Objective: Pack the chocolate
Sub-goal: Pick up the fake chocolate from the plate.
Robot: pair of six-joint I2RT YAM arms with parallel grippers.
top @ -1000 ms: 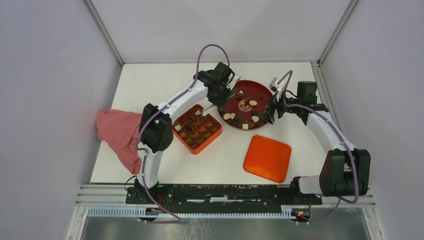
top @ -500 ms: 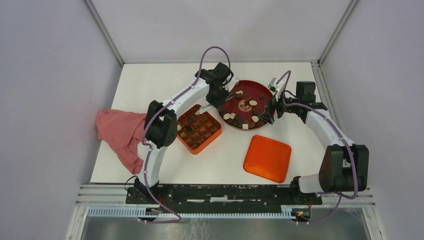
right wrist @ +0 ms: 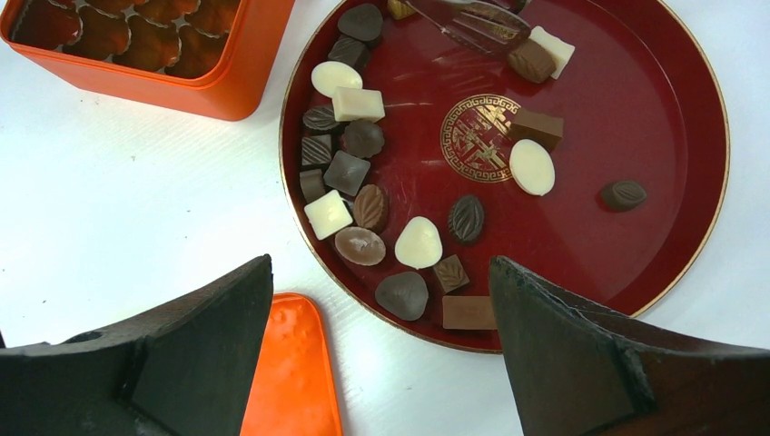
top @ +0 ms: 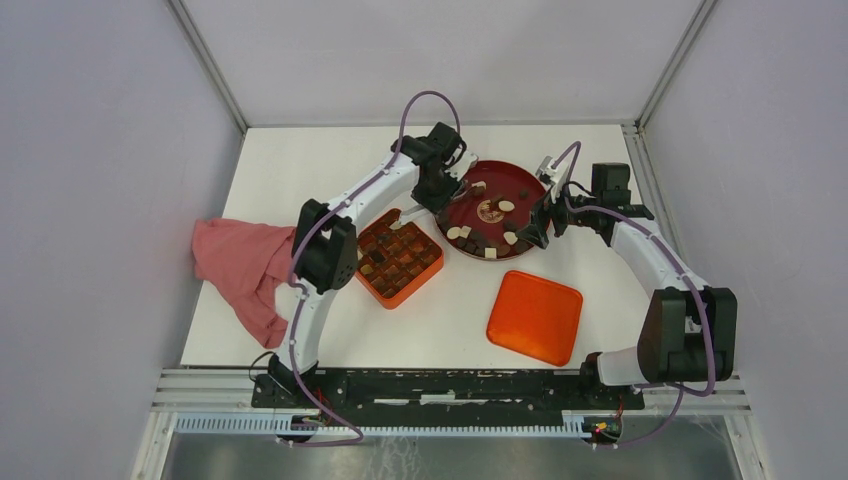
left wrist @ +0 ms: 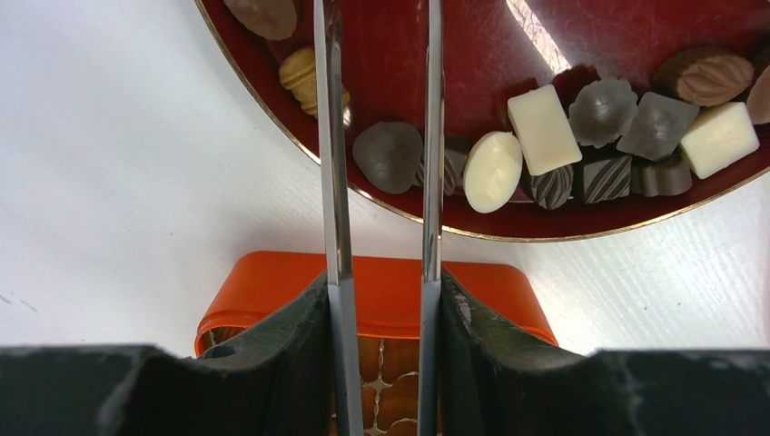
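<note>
Left claw [right wrist: 495, 25], blades parted and empty, hangs over the red plate [right wrist: 672, 109] — chocolate [right wrist: 531, 60] scattered beneath and just ahead of its tips, orange box [left wrist: 381, 277] behind — and I'd straddle one piece squarely before closing gently.

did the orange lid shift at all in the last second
No. The orange lid lies in the same spot relative to the red plate.
</note>
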